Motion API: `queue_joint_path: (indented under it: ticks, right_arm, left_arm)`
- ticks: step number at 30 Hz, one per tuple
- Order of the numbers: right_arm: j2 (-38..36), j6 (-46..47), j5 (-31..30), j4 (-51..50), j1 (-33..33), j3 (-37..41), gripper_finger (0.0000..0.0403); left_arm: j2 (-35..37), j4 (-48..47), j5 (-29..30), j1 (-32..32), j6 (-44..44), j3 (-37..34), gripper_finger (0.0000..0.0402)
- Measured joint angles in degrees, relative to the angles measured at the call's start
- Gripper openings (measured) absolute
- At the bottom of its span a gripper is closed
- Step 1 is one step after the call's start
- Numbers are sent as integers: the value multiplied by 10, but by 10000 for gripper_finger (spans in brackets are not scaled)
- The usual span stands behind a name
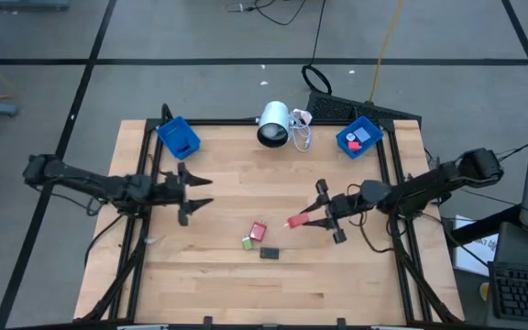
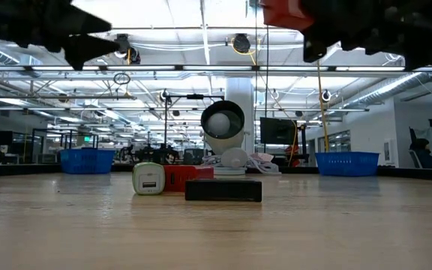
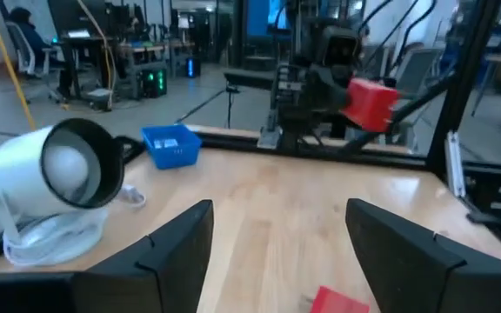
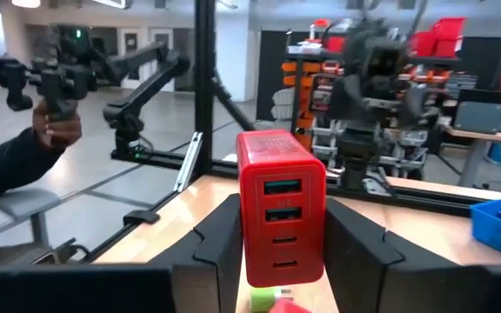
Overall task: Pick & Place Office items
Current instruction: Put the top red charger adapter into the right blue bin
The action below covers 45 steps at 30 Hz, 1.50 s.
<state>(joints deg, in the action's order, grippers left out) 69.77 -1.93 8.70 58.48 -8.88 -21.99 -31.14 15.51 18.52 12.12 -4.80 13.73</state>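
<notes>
While the right gripper (image 1: 312, 218) clenched a red charger block (image 4: 280, 205) aloft, the right blue bin (image 1: 359, 137) lay beyond it, nearer than the released left gripper (image 1: 200, 192).

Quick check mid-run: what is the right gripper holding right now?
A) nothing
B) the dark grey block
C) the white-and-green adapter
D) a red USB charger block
D: the right gripper is clamped on the red USB charger block, lifted off the table, while the white-and-green adapter and dark grey block lie on the wood.
</notes>
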Motion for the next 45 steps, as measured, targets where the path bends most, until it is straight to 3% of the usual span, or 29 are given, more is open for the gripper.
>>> queue_joint_path:
  ticks: [9, 17, 23, 29, 38, 45]
  right_arm:
    - [-88, 13, -70, 0, 21, 78, 118]
    - [-144, 28, -105, 1, 42, 123, 118]
    - [-163, 45, -106, 0, 60, 141, 118]
    - [-165, 64, -139, -2, 79, 146, 118]
    - [-165, 89, -181, -8, 109, 146, 119]
    - [-165, 101, -210, -19, 132, 146, 119]
  left_arm:
    - [179, -96, 29, 0, -5, -68, 260]
    - [258, -189, 68, 0, 6, -68, 277]
    - [303, -257, 147, 0, -14, -68, 285]
    - [308, -283, 181, 0, -24, -68, 277]
    - [308, -304, 171, 0, -28, -68, 275]
    - [308, -303, 171, 0, 33, -68, 289]
